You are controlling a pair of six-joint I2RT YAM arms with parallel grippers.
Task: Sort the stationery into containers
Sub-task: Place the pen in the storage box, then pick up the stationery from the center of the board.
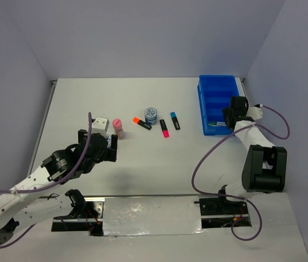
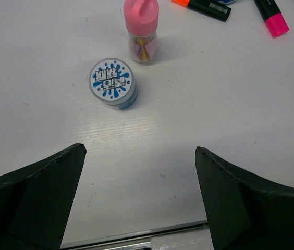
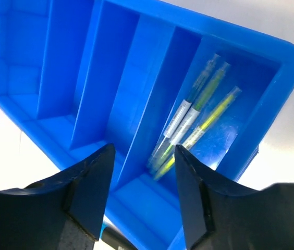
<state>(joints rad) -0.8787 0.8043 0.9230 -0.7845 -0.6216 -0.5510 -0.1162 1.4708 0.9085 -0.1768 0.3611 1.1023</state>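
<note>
Pens [image 3: 191,122] are laid in the tray [image 3: 58,62] below the right gripper [image 3: 143,153], held open and empty. The left gripper [image 2: 139,151] is held wide open for the tub [image 2: 112,82].

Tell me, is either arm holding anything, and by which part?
Nothing is held. The left tool hangs open near a round tub; the right tool is open over the blue tray, its pens lying inside.

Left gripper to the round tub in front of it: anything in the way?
Nothing visible. Only table surface lies between the open left gripper and the round tub. The pink bottle stands beyond the tub, apart from it.
</note>
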